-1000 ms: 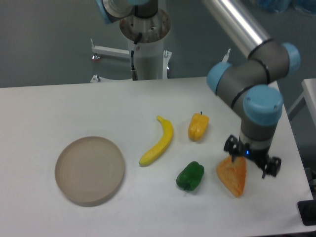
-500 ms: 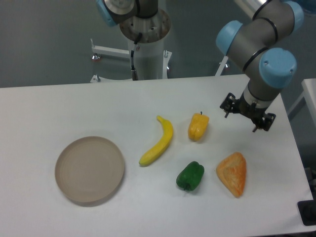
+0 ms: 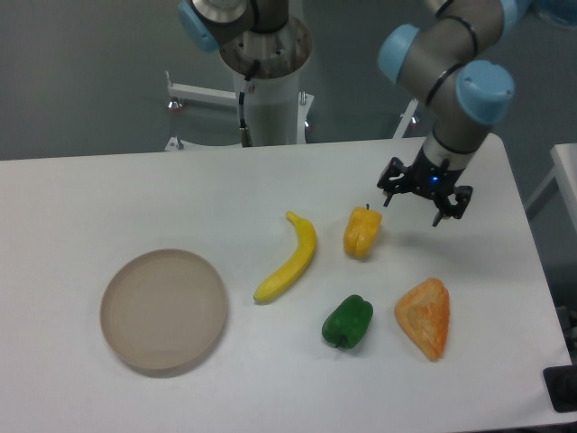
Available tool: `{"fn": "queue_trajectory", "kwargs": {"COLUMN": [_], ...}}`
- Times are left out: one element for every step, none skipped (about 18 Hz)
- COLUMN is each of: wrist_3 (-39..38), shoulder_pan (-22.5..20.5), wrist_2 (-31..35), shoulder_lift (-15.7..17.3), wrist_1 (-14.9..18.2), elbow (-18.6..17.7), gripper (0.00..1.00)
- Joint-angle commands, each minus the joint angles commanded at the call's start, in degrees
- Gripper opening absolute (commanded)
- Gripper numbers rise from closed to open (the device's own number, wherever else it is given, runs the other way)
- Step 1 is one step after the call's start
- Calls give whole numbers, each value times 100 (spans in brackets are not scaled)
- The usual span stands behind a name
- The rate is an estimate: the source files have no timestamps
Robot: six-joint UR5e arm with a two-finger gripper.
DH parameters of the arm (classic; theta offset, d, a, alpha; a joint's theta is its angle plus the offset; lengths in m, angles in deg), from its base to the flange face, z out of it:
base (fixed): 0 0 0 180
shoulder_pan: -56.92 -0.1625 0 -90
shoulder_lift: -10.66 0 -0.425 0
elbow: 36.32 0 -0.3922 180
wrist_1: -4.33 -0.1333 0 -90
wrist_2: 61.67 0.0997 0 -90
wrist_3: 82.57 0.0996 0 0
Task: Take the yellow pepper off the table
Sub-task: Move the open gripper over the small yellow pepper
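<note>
White table point(image 3: 135, 198) holds the yellow pepper point(image 3: 361, 232). Just right of it and a bit higher hangs the gripper point(image 3: 413, 204), fingers spread wide, holding nothing.

My robot lab: well left of the claw point(image 3: 424, 200), another arm's steel pedestal point(image 3: 269, 81) rises from a bare grey floor point(image 3: 81, 72); below it, a plain white table point(image 3: 108, 194).
</note>
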Motion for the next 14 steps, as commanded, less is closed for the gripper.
{"fn": "queue_trajectory", "kwargs": {"wrist_3": [9,0,-8,0,-8,9,9,9,-17,-35,-35,-35,-26,-9], "shoulder_pan": [61,105,123,132,141,141,167,176,185,220,281,290,299,299], "wrist_2": [18,26,27,27,35,35,27,27,27,27,35,35,35,35], "shoulder_lift": [27,36,53,71,97,132,167,185,202,237,238,229,220,220], "wrist_1": [0,8,9,0,-9,-9,-9,-9,-9,-9,-35,-96,-184,-298], "elbow": [-1,-10,-36,-97,-150,-203,-221,-221,-247,-273,-291,-300,-335,-405], "gripper": [100,100,100,100,100,100,100,100,100,100,100,100,100,100]}}
